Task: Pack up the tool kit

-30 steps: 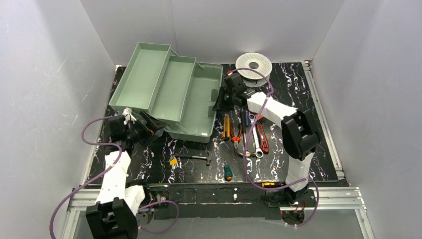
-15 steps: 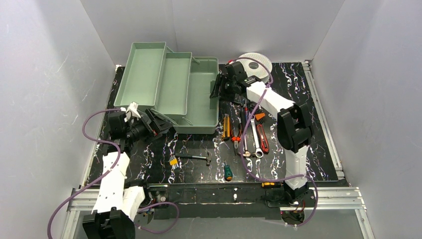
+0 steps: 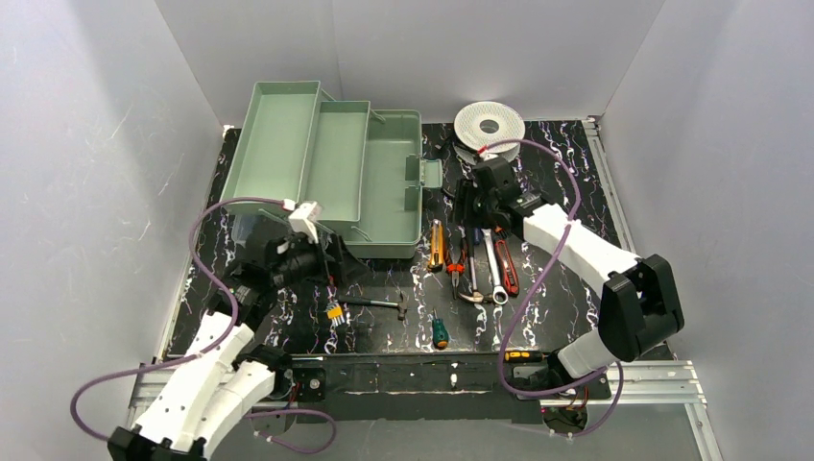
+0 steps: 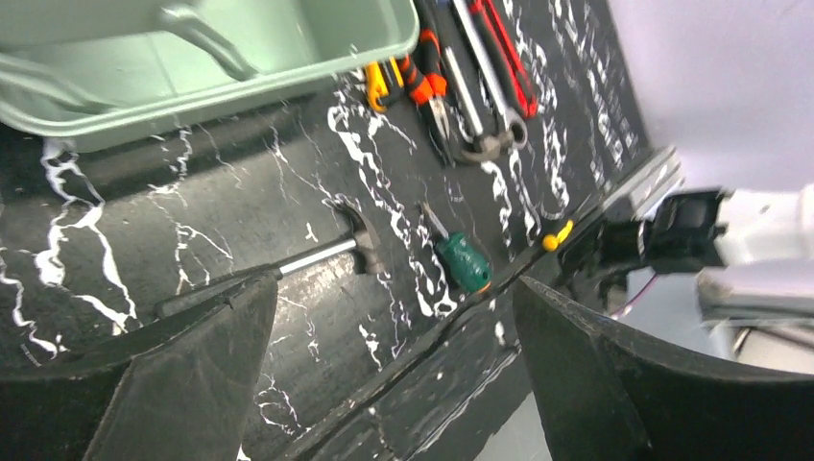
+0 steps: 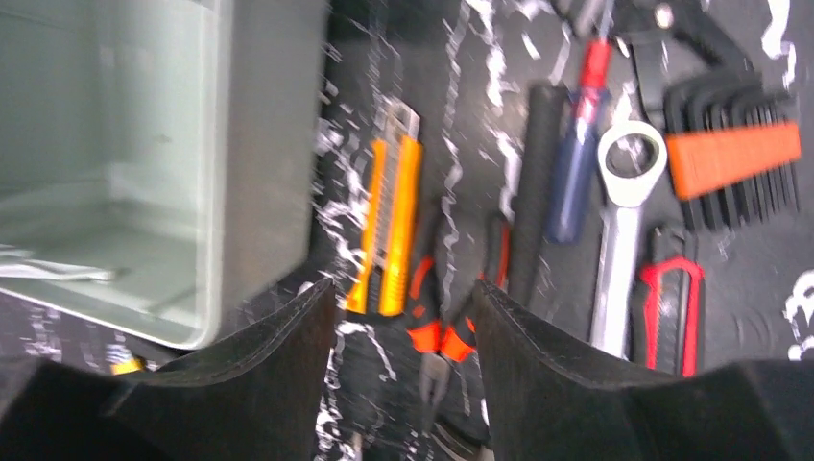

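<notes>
The box (image 3: 389, 192) sits open at the far left of the table (image 3: 576, 279), its trays (image 3: 307, 158) fanned out to the left. As far as the top view shows, no tool is in it. A second ago the box lay skewed, with its near end swung to the left. Now its sides run square with the table edge.

The right claw (image 3: 477, 205) was at the box's right wall during that turn. It has let go and drawn back over the row of tools, its fingers moderately apart with nothing between them. Its wrist view looks down on the knife (image 5: 389, 226), pliers (image 5: 446, 331) and wrench (image 5: 624, 240), which lie just beside the box's right wall. That view is blurred, so I cannot say which tool it is lined up on; the knife or the pliers seem likeliest.

The left claw (image 3: 331, 261), earlier at the box's near-left corner, has swung clear toward the centre. It hangs wide and empty above the hammer (image 4: 317, 257), with the screwdriver (image 4: 464, 261) a little beyond.

Squaring the box looks finished, and both claws are free. All the tools remain on the table, so the packing itself has not begun. The spool (image 3: 489, 125) stands behind the tool row, apart from all this.
</notes>
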Available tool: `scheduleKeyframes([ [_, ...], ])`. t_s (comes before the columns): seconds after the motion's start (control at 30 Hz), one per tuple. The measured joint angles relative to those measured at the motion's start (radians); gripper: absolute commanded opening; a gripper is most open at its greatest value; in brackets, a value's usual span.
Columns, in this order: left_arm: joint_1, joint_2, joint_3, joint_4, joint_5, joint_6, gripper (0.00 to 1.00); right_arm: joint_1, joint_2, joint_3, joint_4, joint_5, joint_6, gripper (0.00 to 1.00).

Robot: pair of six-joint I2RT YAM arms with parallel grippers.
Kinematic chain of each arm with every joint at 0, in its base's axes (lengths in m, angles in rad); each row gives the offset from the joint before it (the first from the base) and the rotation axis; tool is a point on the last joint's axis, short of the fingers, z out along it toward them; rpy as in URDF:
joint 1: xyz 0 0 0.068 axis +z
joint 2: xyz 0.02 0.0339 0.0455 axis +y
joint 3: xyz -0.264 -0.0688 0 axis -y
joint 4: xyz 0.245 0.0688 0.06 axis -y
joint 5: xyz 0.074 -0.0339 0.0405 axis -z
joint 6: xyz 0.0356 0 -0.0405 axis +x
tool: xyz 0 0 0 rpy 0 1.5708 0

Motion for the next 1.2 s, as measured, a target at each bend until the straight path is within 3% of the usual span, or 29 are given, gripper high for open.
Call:
scheduleKeyframes([
  [0.27, -0.298, 0.083, -0.002, -0.011, -0.288, 0.055, 0.90, 0.038, -0.021, -0.205, -0.033, 0.078, 0.003, 0.56],
  [0.47, -0.452, 0.114, -0.050, 0.023, -0.466, 0.039, 0.90, 0.074, -0.020, -0.223, -0.031, 0.123, 0.054, 0.52],
  [0.67, -0.483, 0.104, -0.098, 0.061, -0.513, 0.030, 0.91, 0.074, 0.071, -0.190, -0.013, 0.172, 0.111, 0.52],
  [0.9, -0.488, 0.001, -0.164, 0.118, -0.500, 0.025, 0.91, 0.085, 0.163, -0.150, -0.003, 0.219, 0.199, 0.47],
  [1.03, -0.488, -0.010, -0.183, 0.141, -0.481, 0.016, 0.91, 0.105, 0.198, -0.119, -0.008, 0.274, 0.247, 0.41],
  [1.2, -0.488, -0.008, -0.229, 0.185, -0.447, 0.003, 0.91, 0.113, 0.210, -0.118, -0.008, 0.306, 0.298, 0.41],
])
